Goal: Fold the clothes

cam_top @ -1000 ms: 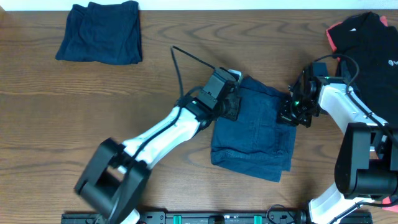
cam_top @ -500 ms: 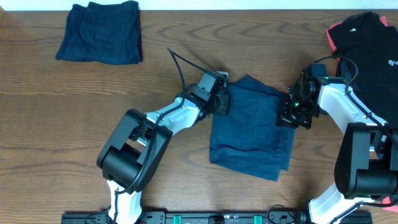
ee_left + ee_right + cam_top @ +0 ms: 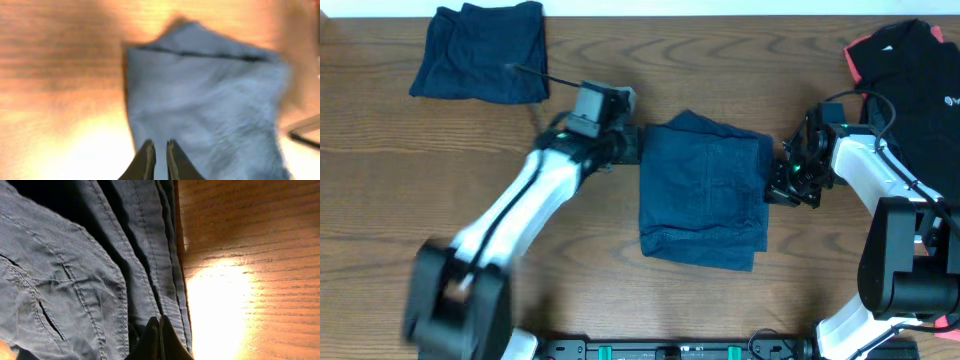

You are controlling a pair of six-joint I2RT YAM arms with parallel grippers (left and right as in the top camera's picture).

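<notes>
On the wooden counter (image 3: 420,180) lie 3 pieces of the clothes. A folded navy garment (image 3: 705,190) is in the middle. A second navy garment (image 3: 480,50) is at the far left corner, well apart from the first. A black garment with coral-pink trim (image 3: 910,70) is at the far right corner.

The left arm (image 3: 520,210) looks blurred in the overhead view. The left jaws are at the upper left edge of the middle garment. In the left wrist view a thin slit shows between them, just over the border of the cloth (image 3: 210,100). This picture is blurred, so I cannot tell if they pinch cloth.

The right arm (image 3: 865,165) keeps the right jaws still at the right edge of the same garment. They are clenched tight over its stitched hem (image 3: 165,255). I cannot tell if any cloth is caught between them.
</notes>
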